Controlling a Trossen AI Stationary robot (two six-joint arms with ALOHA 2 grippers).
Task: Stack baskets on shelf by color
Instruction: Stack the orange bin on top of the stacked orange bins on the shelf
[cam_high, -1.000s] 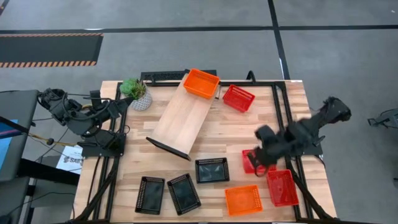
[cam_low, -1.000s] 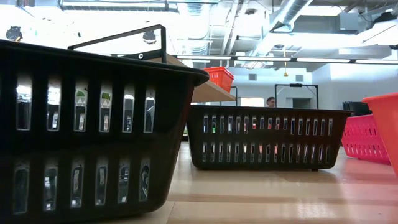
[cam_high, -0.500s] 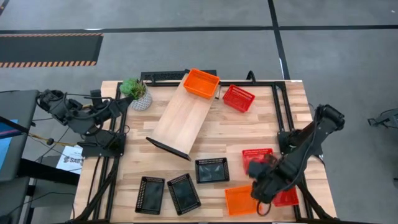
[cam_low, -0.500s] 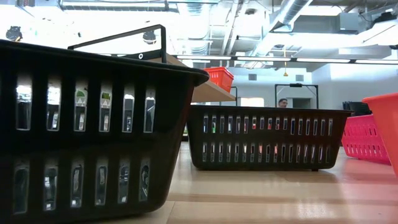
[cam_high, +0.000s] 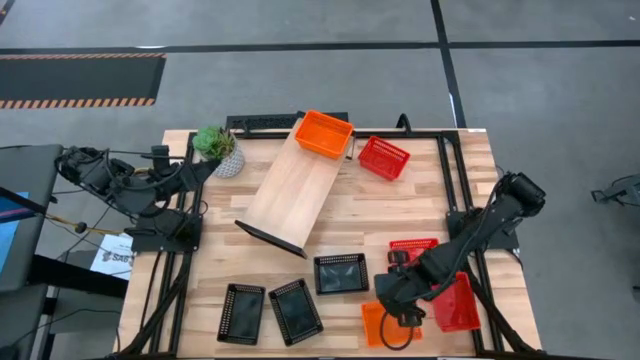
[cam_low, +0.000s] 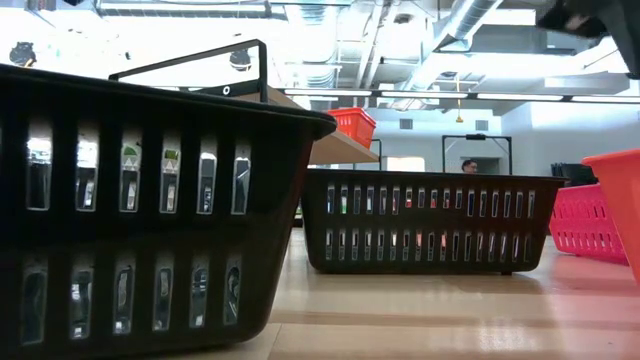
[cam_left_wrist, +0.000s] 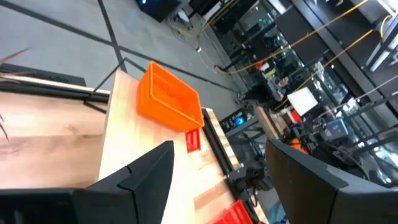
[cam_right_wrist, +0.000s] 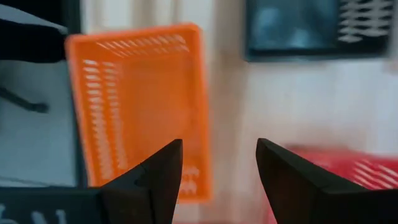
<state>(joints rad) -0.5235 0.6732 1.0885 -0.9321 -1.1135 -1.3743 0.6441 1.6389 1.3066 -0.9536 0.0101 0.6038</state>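
So the right gripper (cam_high: 393, 322) is down at the bench's 5 o'clock corner, hanging right over the orange basket (cam_high: 378, 324) that sits near the front edge. In the right wrist view its two dark fingers (cam_right_wrist: 155, 180) are spread well apart with nothing between them, and that orange basket (cam_right_wrist: 140, 106) sits just past them, not gripped. Can't tell if anything is actually touching it.

A red basket (cam_high: 455, 305) lies just at 3 o'clock of that orange one, and another red basket (cam_high: 414, 247) is peeking out from behind the arm a bit further back.

The shelf (cam_high: 290, 195) lies diagonally across the middle of the bench (cam_high: 420, 205), with a second orange basket (cam_high: 323, 134) sitting on its far end at about 12 o'clock. A third red basket (cam_high: 384, 157) is on the bench just beside that end.

Three black baskets along the front: one (cam_high: 340, 273) near the middle, two more (cam_high: 295, 311) (cam_high: 242, 313) side by side toward 7 o'clock.

The left gripper (cam_high: 205, 170) is parked out at 10 o'clock next to the little potted plant (cam_high: 220, 148), fingers (cam_left_wrist: 140, 180) apart, holding nothing.
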